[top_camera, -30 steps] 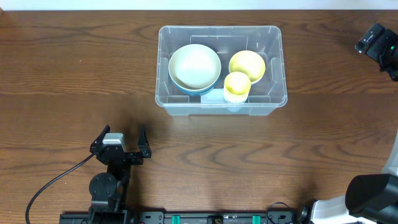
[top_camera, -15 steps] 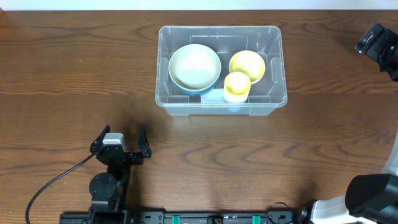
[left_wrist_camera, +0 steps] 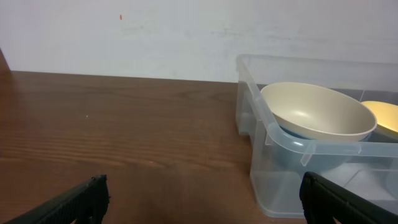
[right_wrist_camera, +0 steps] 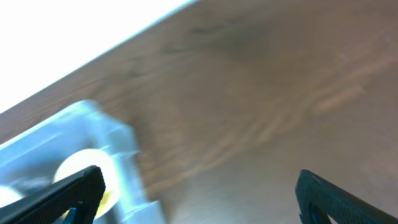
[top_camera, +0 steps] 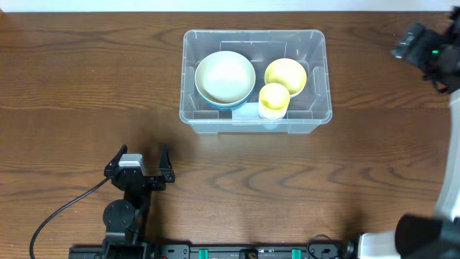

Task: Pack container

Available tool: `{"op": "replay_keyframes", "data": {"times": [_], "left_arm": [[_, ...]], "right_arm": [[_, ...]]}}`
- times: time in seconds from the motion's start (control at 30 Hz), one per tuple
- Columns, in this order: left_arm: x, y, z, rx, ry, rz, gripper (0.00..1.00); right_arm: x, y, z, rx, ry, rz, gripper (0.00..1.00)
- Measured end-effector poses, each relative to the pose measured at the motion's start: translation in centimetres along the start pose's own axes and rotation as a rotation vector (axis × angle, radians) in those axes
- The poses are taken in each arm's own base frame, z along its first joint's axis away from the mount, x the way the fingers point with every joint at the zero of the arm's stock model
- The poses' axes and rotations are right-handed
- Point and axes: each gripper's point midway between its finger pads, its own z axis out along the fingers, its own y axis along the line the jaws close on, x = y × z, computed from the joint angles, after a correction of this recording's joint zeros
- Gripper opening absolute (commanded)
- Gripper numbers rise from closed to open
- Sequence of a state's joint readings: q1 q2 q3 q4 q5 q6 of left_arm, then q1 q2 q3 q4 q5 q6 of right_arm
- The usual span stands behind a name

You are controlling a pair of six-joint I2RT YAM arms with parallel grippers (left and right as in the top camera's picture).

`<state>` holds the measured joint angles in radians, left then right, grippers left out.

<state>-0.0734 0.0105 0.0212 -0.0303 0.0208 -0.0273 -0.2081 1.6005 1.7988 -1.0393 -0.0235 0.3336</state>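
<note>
Container [top_camera: 253, 128] sat near table's [top_camera: 72, 86] far edge. Left gripper [top_camera: 141, 155], jaws apart, sat by near edge, well apart from it. Right gripper [right_wrist_camera: 199, 190], jaws apart, hung beyond container's right end.

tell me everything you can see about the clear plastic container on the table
The container is a large clear, colourless rectangular plastic bin with rounded corners, a thick rim and no lid. It sits upright on the wooden table, toward the far side. Inside, a cream bowl nests in a blue bowl on the left; a yellow bowl and yellow cup stand on the right.
</note>
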Motion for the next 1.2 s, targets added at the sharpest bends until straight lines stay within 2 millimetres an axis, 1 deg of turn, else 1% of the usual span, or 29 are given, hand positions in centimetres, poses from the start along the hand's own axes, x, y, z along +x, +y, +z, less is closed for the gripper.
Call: {"op": "replay_keyframes", "data": {"times": [0.07,0.1,0.13,0.2,0.23,0.27,0.33,0.4,0.47,0.53,0.63,0.73,0.83,0.9,1.0,1.07,1.2], "left_arm": [[0.0,0.0,0.0,0.001,0.000,0.000,0.98],[0.0,0.0,0.0,0.002,0.001,0.000,0.98],[0.0,0.0,0.0,0.002,0.001,0.000,0.98],[0.0,0.0,0.0,0.002,0.001,0.000,0.98],[0.0,0.0,0.0,0.002,0.001,0.000,0.98],[0.0,0.0,0.0,0.002,0.001,0.000,0.98],[0.0,0.0,0.0,0.002,0.001,0.000,0.98],[0.0,0.0,0.0,0.002,0.001,0.000,0.98],[0.0,0.0,0.0,0.002,0.001,0.000,0.98],[0.0,0.0,0.0,0.002,0.001,0.000,0.98],[0.0,0.0,0.0,0.002,0.001,0.000,0.98],[0.0,0.0,0.0,0.002,0.002,0.000,0.98],[0.0,0.0,0.0,0.001,0.002,0.000,0.98],[0.0,0.0,0.0,0.001,0.002,0.000,0.98],[0.0,0.0,0.0,0.001,0.002,0.000,0.98],[0.0,0.0,0.0,0.001,0.002,0.000,0.98],[0.0,0.0,0.0,0.001,0.002,0.000,0.98]], "right_arm": [[0.7,3.6,-2.4,-0.077,-0.031,-0.065,0.99],[1.2,5.4,-3.9,-0.120,-0.049,-0.097,0.99],[1.8,7.4,-5.8,-0.173,-0.072,-0.136,0.99],[2.8,10.0,-9.2,-0.254,-0.115,-0.200,0.99],[3.3,10.8,-10.9,-0.286,-0.140,-0.230,0.99],[3.7,11.4,-12.8,-0.318,-0.170,-0.265,0.99],[4.7,11.7,-15.3,-0.355,-0.206,-0.305,0.99],[6.1,11.2,-17.4,-0.386,-0.230,-0.334,0.99],[7.3,10.1,-18.4,-0.392,-0.248,-0.343,0.99],[8.6,8.7,-18.7,-0.388,-0.271,-0.342,0.99],[9.4,7.5,-19.3,-0.411,-0.371,-0.328,0.99],[10.0,6.6,-19.8,-0.453,-0.506,-0.311,0.99],[10.0,5.9,-20.5,-0.513,-0.686,-0.272,0.99],[10.2,5.3,-20.4,-0.540,-0.795,-0.245,0.99],[10.8,4.4,-19.6,-0.562,-0.910,-0.212,0.99],[11.5,3.7,-18.8,-0.570,-0.967,-0.197,0.99],[13.3,2.0,-16.7,-0.557,-1.034,-0.177,0.99]]}}
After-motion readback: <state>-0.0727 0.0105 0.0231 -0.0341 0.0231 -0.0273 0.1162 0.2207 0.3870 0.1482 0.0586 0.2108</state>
